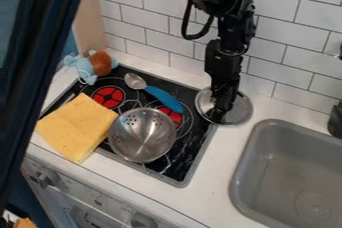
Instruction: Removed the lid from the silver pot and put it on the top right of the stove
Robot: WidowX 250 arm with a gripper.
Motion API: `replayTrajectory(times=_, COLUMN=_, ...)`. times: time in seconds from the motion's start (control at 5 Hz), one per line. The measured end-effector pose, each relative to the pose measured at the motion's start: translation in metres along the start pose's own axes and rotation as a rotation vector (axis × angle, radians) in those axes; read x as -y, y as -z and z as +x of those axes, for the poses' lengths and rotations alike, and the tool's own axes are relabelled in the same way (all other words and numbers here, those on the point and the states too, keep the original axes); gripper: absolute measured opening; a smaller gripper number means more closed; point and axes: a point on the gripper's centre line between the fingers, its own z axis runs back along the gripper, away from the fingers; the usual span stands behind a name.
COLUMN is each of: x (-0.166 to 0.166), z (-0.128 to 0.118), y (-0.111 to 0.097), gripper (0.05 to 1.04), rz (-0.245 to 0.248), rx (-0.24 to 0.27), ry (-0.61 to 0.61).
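Observation:
The black gripper (pixel 222 109) hangs straight down over the round silver lid (pixel 238 114), its lower end in front of the lid's middle. At the stove's top right corner, the lid overlaps the edge and extends onto the white counter. Whether gripper and lid touch cannot be made out. The silver pot (pixel 141 139), a bowl with small holes in its wall, stands uncovered on the front part of the black stove (pixel 190 154), to the lower left of the lid.
A spoon with a blue handle (pixel 163 98) lies behind the pot. The yellow cloth (pixel 77 127) covers the stove's left front edge, and a blue and brown plush toy (pixel 92 67) sits at the back left corner. The grey sink (pixel 294 172) is at right, below a tiled wall (pixel 290 32).

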Motion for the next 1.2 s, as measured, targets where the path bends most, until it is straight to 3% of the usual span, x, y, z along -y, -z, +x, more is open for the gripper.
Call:
replayTrajectory(times=0.4, x=-0.006, z=0.001, y=0.002, gripper=0.881, rz=0.012, rx=-0.010, ry=-0.003)
replayTrajectory(times=0.6, x=-0.015, z=0.002, y=-0.004, gripper=1.005, rz=0.009, rx=-0.018, ry=-0.005)
replayTrajectory(times=0.8, x=-0.013, z=0.002, y=-0.022, gripper=1.001, rz=-0.038, rx=-0.027, ry=0.003)
replayTrajectory(times=1.2, x=-0.022, z=0.003, y=-0.084, gripper=0.999, rz=-0.208, rx=-0.016, ry=-0.002)
